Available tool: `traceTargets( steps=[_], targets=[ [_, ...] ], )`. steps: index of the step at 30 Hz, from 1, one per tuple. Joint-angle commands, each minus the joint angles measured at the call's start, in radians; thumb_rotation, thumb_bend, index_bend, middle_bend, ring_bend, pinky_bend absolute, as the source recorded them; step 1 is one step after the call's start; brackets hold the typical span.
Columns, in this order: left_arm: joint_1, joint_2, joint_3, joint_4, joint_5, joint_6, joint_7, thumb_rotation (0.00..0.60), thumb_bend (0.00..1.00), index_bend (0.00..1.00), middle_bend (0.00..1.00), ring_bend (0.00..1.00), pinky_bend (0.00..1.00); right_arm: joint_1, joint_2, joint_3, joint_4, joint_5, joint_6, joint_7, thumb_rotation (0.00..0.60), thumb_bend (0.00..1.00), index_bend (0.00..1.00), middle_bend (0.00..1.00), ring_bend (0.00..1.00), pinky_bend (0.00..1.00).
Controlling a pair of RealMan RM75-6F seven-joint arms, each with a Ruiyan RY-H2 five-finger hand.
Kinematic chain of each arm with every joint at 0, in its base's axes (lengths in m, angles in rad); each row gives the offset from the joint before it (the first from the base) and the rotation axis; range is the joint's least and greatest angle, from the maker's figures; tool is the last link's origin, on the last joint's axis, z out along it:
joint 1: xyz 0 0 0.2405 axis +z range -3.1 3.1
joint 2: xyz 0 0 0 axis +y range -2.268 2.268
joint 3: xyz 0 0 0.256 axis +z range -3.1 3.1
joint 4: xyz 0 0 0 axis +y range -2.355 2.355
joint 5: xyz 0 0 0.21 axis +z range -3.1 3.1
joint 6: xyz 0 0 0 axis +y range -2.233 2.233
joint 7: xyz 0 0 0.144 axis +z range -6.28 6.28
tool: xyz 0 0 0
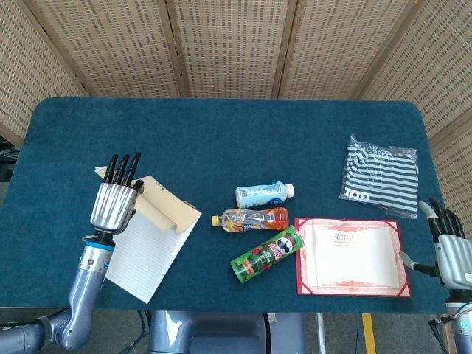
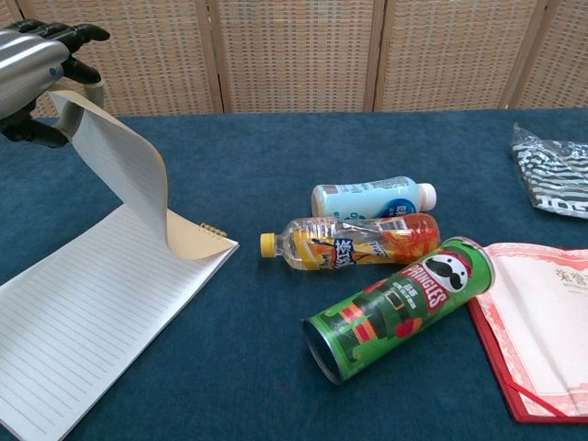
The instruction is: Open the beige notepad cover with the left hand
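Note:
The notepad (image 1: 144,254) lies at the table's front left with its lined page (image 2: 96,312) bared. Its beige cover (image 1: 161,212) is lifted and curls up from the spiral binding. In the chest view the cover (image 2: 129,165) arches high toward the top left. My left hand (image 1: 116,200) pinches the cover's free edge, seen raised well above the table in the chest view (image 2: 32,64). My right hand (image 1: 451,247) rests at the table's front right corner with fingers apart and nothing in it.
Right of the notepad lie a white bottle (image 1: 263,194), an orange drink bottle (image 1: 251,219) and a green Pringles can (image 1: 267,254). A red-bordered certificate (image 1: 352,256) lies beside my right hand. A striped bag (image 1: 380,177) sits at the far right.

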Motion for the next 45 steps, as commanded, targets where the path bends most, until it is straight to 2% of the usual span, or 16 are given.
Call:
traceTargets(
  steps=[1, 19, 37, 42, 45],
  targets=[
    [-0.048, -0.036, -0.039, 0.058, -0.045, -0.022, 0.013, 0.6, 0.69, 0.78, 0.0, 0.0, 0.0, 0.001, 0.001, 0.001, 0.002, 0.003, -0.002, 0.006, 0.6, 0.21, 0.03, 0.0, 0.0, 0.0],
    [-0.182, -0.129, -0.1, 0.286, -0.112, -0.068, -0.068, 0.6, 0.67, 0.78, 0.0, 0.0, 0.0, 0.011, -0.004, 0.003, 0.015, 0.02, -0.032, 0.015, 0.6, 0.21, 0.03, 0.0, 0.0, 0.0],
    [-0.324, -0.248, -0.125, 0.583, -0.17, -0.121, -0.13, 0.6, 0.64, 0.78, 0.0, 0.0, 0.0, 0.031, -0.015, 0.017, 0.056, 0.07, -0.089, 0.045, 0.6, 0.21, 0.03, 0.0, 0.0, 0.0],
    [-0.371, -0.287, -0.134, 0.686, -0.188, -0.155, -0.15, 0.6, 0.64, 0.73, 0.0, 0.0, 0.0, 0.038, -0.023, 0.022, 0.073, 0.084, -0.107, 0.054, 0.6, 0.21, 0.03, 0.0, 0.0, 0.0],
    [-0.395, -0.31, -0.136, 0.74, -0.186, -0.164, -0.169, 0.6, 0.62, 0.65, 0.0, 0.0, 0.0, 0.041, -0.027, 0.025, 0.082, 0.089, -0.113, 0.062, 0.6, 0.21, 0.03, 0.0, 0.0, 0.0]
  ],
)
